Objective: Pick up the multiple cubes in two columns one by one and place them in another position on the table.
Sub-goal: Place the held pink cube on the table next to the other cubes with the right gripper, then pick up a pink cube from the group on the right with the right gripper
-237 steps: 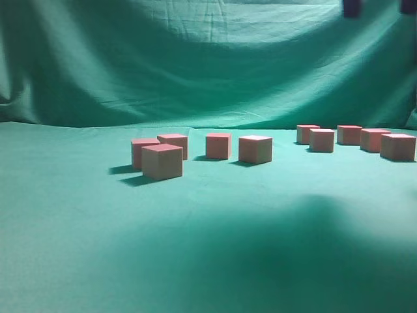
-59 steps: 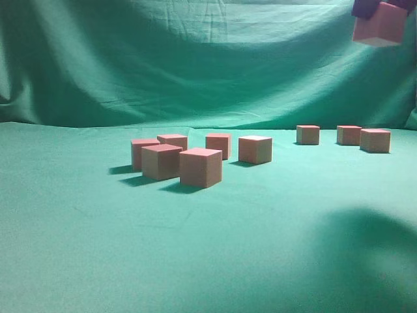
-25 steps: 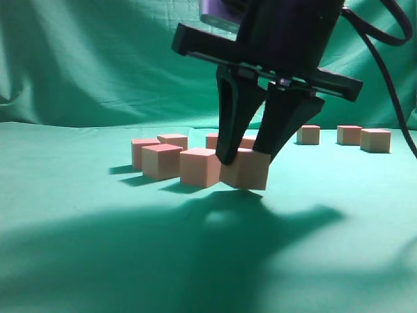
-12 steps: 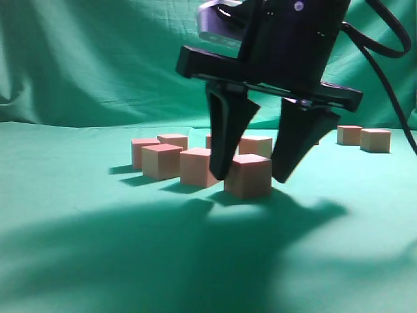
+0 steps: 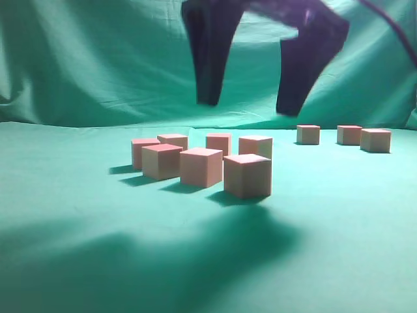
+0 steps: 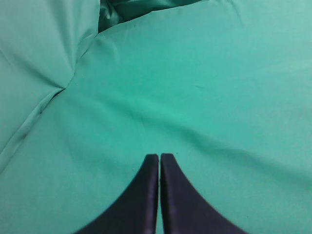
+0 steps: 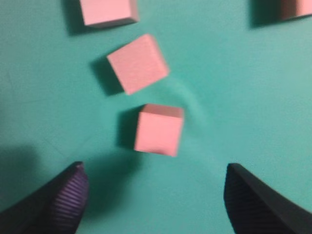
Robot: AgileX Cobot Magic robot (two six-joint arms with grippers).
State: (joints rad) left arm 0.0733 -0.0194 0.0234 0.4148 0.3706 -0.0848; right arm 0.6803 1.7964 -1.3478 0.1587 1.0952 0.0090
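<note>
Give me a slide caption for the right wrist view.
Open right hand above a pink cube resting free on the green table, other cubes beyond.

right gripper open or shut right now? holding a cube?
Open, holding nothing. The right gripper hangs above the table, its fingers spread wide. The nearest cube sits flat on the cloth below, untouched.

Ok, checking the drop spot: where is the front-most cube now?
In the exterior view the front-most cube stands on the table near centre, just right of its neighbour cube.
</note>
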